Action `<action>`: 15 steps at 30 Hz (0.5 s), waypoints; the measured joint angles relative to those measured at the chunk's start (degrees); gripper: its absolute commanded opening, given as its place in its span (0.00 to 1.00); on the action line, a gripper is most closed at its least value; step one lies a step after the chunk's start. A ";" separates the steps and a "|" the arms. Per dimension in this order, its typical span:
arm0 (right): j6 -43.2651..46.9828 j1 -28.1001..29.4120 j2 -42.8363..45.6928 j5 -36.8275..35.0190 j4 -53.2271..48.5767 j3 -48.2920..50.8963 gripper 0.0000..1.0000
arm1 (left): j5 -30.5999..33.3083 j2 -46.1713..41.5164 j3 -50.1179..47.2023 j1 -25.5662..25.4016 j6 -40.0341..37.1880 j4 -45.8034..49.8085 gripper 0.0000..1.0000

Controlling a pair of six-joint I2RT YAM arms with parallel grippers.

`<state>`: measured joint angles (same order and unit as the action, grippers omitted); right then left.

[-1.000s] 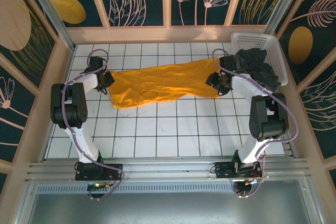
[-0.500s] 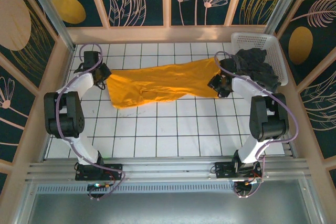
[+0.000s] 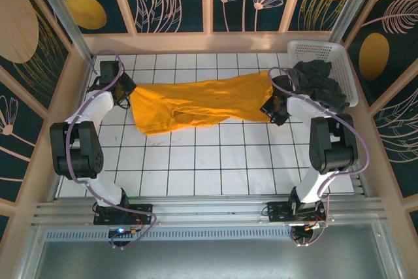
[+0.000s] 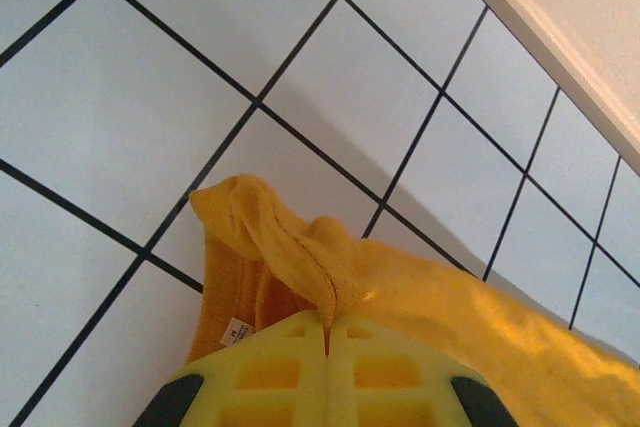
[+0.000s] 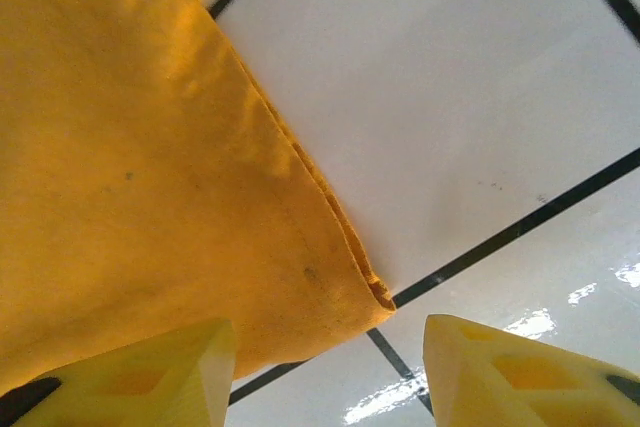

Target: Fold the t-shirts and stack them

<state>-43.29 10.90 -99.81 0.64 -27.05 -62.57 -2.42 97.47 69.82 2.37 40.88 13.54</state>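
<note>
Shirt (image 3: 196, 102), bright orange, lies stretched across the tiles (image 3: 196, 161). Left claw (image 4: 327, 332) pinches its bunched edge; right claw (image 5: 325, 347) gapes half open at the opposite corner. Grey shirt (image 3: 320, 86) sits heaped in the basket (image 3: 313, 49).

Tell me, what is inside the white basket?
A crumpled dark grey t-shirt lies heaped in the white basket, hanging over its rim. Whatever is beneath the cloth is covered.

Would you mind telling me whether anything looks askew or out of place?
The orange t-shirt lies rumpled and slanted across the table, its left end bunched in the shut left claw. The dark grey t-shirt is heaped over the basket's rim.
</note>
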 measured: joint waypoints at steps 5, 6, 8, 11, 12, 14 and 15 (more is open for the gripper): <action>1.07 2.80 -3.37 -1.92 -0.13 -0.33 0.46 | -0.37 0.00 0.00 0.00 0.42 0.00 0.00; 1.33 3.26 -3.93 -2.47 -0.20 -0.44 0.44 | -0.42 0.00 0.00 0.00 0.52 0.00 0.00; 1.70 3.80 -4.37 -4.13 -0.66 -0.72 0.41 | -0.61 0.00 0.00 0.00 0.81 0.02 0.00; 2.45 3.78 -5.29 -5.62 -1.09 -1.70 0.41 | -0.87 0.00 0.00 0.00 1.05 0.02 0.00; 2.56 3.78 -5.64 -5.81 -1.66 -2.16 0.42 | -1.05 -0.02 0.00 0.00 1.16 0.02 0.00; 2.89 3.78 -6.16 -6.10 -2.36 -3.06 0.47 | -1.31 -0.04 0.07 0.00 1.33 0.15 0.00; 3.21 3.78 -6.49 -6.32 -2.38 -3.56 0.49 | -1.49 -0.04 0.15 0.00 1.42 0.22 0.00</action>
<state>-40.07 14.68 -106.30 -5.67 -29.43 -66.13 -3.90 97.43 69.97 2.37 42.30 13.76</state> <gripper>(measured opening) 0.462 0.043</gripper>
